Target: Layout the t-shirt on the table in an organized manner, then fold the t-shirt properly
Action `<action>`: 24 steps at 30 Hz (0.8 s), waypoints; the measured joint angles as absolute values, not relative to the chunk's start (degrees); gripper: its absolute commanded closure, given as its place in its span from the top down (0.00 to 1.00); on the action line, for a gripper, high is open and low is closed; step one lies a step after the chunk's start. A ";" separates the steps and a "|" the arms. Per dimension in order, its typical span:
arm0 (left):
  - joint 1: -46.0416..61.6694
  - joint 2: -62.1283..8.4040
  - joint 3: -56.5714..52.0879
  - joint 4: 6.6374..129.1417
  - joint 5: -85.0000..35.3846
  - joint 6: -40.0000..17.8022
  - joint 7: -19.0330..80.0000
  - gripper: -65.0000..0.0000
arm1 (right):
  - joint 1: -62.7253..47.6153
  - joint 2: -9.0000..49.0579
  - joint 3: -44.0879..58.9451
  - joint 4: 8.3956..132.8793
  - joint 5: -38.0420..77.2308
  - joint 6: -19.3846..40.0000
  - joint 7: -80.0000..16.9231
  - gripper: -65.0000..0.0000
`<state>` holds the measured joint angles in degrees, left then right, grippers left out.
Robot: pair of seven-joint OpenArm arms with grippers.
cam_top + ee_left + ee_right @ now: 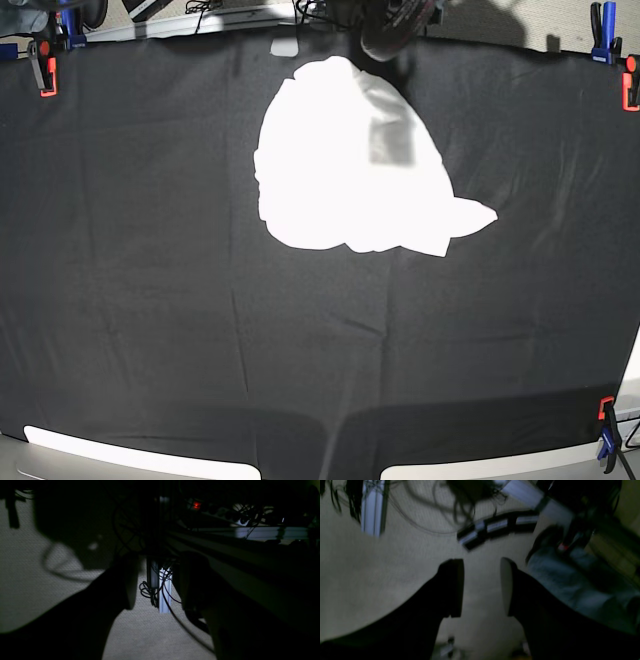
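The t-shirt (345,160) lies as a bunched white heap on the far middle of the table (150,300), with one flap pointing right; no print shows. Neither arm appears in the base view. In the left wrist view my left gripper (160,585) is open with nothing between its dark fingers (130,585), and it hangs over carpeted floor beside the table frame. My right gripper (482,587) is likewise open and empty above the floor. The shirt shows in neither wrist view.
Orange and blue clips (43,75) (606,430) (602,45) hold the black cloth at its edges. A shoe (395,30) shows past the far edge. Below are an aluminium post (165,590), dangling cables (147,592), a power strip (497,526) and bluish fabric (570,580).
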<state>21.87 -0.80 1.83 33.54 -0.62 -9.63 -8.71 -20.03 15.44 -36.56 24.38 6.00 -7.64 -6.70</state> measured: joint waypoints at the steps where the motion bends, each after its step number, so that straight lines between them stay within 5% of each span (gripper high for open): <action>1: 22.48 -0.82 1.83 34.54 -0.58 -9.63 -8.80 0.39 | -21.52 16.58 -36.53 27.31 5.96 -7.70 -8.69 0.36; 12: 27.64 -2.74 1.83 45.58 -2.87 -10.44 -2.22 0.39 | -41.80 30.94 -36.49 64.42 8.67 -16.86 -16.34 0.36; 24: 33.98 -4.93 1.91 53.30 -4.45 -10.74 -1.45 0.39 | -53.82 37.30 -36.29 78.59 -3.79 -37.80 -16.58 0.36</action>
<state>33.98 -4.93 1.91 53.30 -4.45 -10.74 -1.45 -53.82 37.30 -36.29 78.59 -3.79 -37.80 -16.58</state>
